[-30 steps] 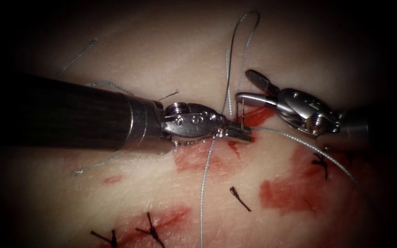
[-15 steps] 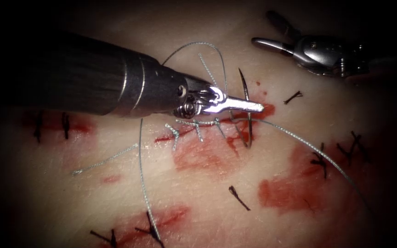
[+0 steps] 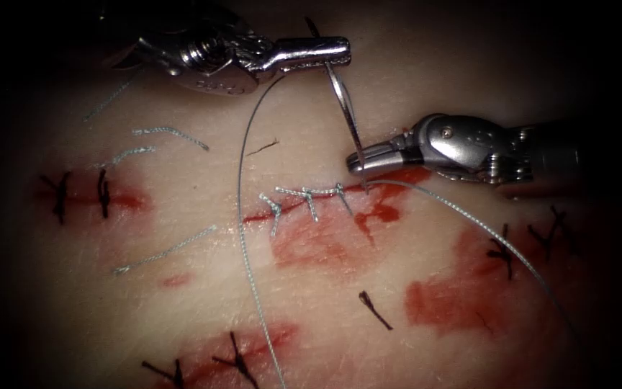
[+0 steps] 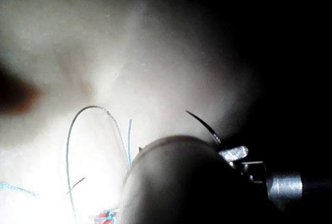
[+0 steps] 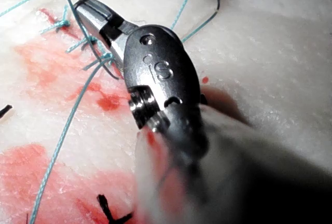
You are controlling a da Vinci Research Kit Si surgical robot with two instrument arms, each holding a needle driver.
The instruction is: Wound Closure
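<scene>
The left tool [image 3: 325, 52] sits far up over the tissue, its jaws shut on the curved needle [image 3: 345, 112] near the needle's upper end. From there the needle arcs down to the right tool [image 3: 363, 160], whose jaws are shut beside its lower part just above the cut [image 3: 397, 176]. I cannot tell whether the lower end is in the tissue. Pale thread [image 3: 240, 216] drops from the left jaws toward the near edge. A second strand [image 3: 484, 230] runs right from the cut. The left wrist view has the needle [image 4: 205, 125] beside the left jaws [image 4: 233, 154]. Seen from the right wrist, the right jaws [image 5: 96, 19] are shut.
Several pale stitches [image 3: 307, 194] cross the cut to the left of the right tool. Red fluid [image 3: 325, 241] stains the tissue below them and at the right. Dark knots [image 3: 502, 252] and cut thread ends [image 3: 170, 133] lie scattered around.
The left tool rose from the cut up and to the left, carrying the needle. The right tool came down from the upper right and shut its jaws beside the needle's lower part.
</scene>
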